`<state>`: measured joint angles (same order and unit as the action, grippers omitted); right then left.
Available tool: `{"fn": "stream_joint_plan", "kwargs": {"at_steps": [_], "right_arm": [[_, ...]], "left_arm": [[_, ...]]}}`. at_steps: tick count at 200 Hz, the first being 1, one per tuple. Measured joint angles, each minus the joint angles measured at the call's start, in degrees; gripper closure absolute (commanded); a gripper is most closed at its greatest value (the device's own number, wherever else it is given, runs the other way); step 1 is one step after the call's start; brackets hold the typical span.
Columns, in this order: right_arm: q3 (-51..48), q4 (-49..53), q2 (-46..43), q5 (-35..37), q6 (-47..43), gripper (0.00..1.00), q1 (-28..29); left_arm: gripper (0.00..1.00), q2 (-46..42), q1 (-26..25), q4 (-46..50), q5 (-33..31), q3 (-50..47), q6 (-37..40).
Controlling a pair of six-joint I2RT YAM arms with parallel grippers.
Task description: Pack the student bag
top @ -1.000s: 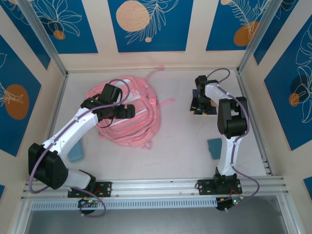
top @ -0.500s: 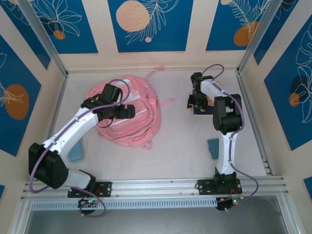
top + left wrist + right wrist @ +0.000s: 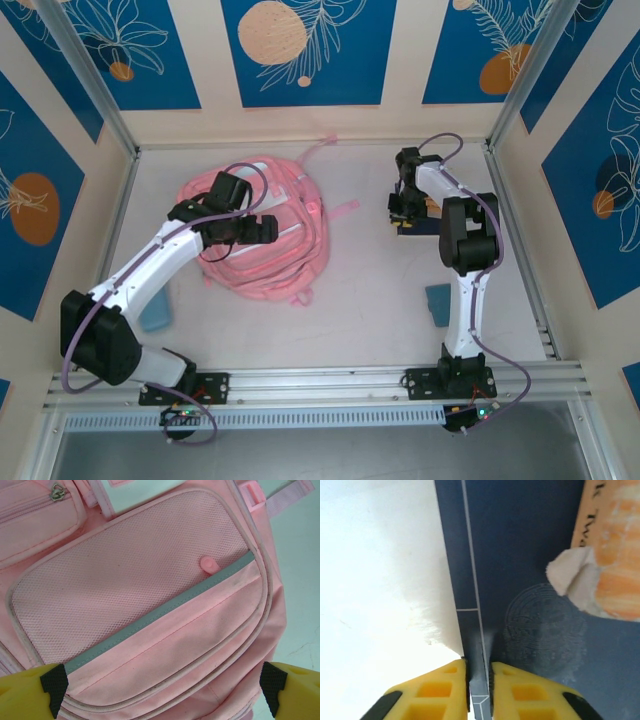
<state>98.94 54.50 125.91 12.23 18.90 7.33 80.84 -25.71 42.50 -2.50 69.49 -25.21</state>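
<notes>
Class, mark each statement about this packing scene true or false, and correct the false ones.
1. The left gripper is open above the large soft pink fabric backpack. True.
2. The right gripper is wide open. False: it is shut on the edge of a thin dark blue book.
3. Two small teal blocks lie on the table. True.
4. The backpack lies on the right half of the table. False: it lies on the left half.

Top view: bright, even light, faint soft shadows. Right wrist: table (image 3: pixel 370 555) blown out white; dark blue cover (image 3: pixel 520 555) slightly blurred. Left wrist: student bag (image 3: pixel 150 595) mesh sharp, evenly lit.
</notes>
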Motion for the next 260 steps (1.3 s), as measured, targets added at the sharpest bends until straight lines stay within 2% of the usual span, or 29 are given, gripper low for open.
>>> {"fn": "stream_joint_plan", "kwargs": {"at_steps": [24, 39, 66, 100, 145, 172, 185, 260], "right_arm": [[-0.04, -0.31, -0.09, -2.34, -0.59, 0.92, -0.48], [-0.98, -1.2, -0.74, -4.66, -0.96, 0.88, -1.18], [-3.78, -2.43, -3.08, -8.0, -0.76, 0.71, -2.54], [-4.22, -3.67, -7.87, -7.91, 1.99, 0.46, -6.14], [-1.16, -5.4, -9.07, -4.81, 4.9, 0.27, -15.13], [4.35, -5.14, -5.38, -3.85, 4.52, 0.25, -18.23], [7.23, -4.98, -2.82, -4.17, 3.98, 0.28, -18.62], [13.88, -2.58, 7.54, -12.76, 0.76, 0.35, -20.09]], "left_arm": [[0.0, 0.02, 0.0, 0.13, 0.22, 0.0, 0.0], [0.0, 0.02, 0.0, 0.2, 0.42, 0.0, 0.0], [0.0, 0.02, 0.0, 0.28, 0.61, 0.0, -0.02], [0.0, 0.02, 0.0, 0.37, 0.63, 0.0, -0.42], [0.0, 0.02, 0.0, 0.37, 1.03, 0.0, -0.87], [0.0, 0.02, 0.0, 0.37, 1.09, 0.0, -1.36], [0.0, 0.02, 0.0, 0.37, 1.2, 0.07, -1.49], [0.0, 0.39, 0.0, 0.35, 2.73, 0.74, -1.92]]}}
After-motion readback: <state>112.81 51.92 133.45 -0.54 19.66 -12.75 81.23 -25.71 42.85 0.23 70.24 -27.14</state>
